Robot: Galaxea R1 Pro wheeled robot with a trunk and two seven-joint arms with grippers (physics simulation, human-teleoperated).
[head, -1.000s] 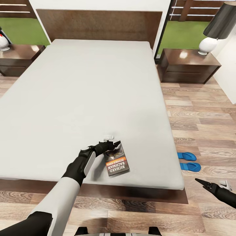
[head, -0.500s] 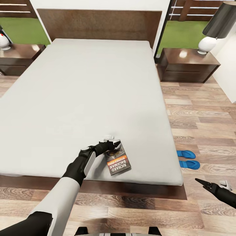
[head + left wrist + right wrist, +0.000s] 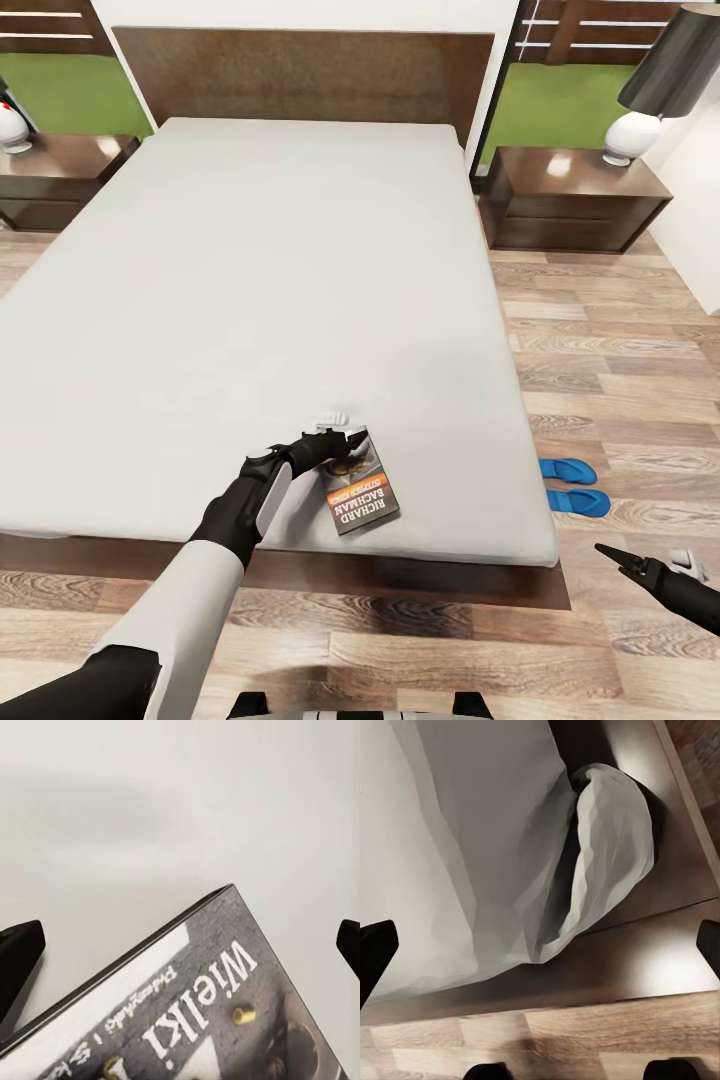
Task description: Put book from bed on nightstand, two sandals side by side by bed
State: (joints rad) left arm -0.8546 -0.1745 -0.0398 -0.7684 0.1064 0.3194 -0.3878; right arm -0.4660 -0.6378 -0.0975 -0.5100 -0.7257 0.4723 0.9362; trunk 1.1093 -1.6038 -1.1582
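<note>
Book [image 3: 359, 483]: on the bed [image 3: 250, 290], near its foot edge, long axis toward the headboard.
Left end effector [image 3: 340, 436]: released, straddling the book's far corner.
Nearer arm: left.

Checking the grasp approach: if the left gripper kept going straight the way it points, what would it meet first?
Probably the book: its corner lies between the open fingers of the left gripper, with the bed's grey mattress just beyond. Depth is unclear.
</note>
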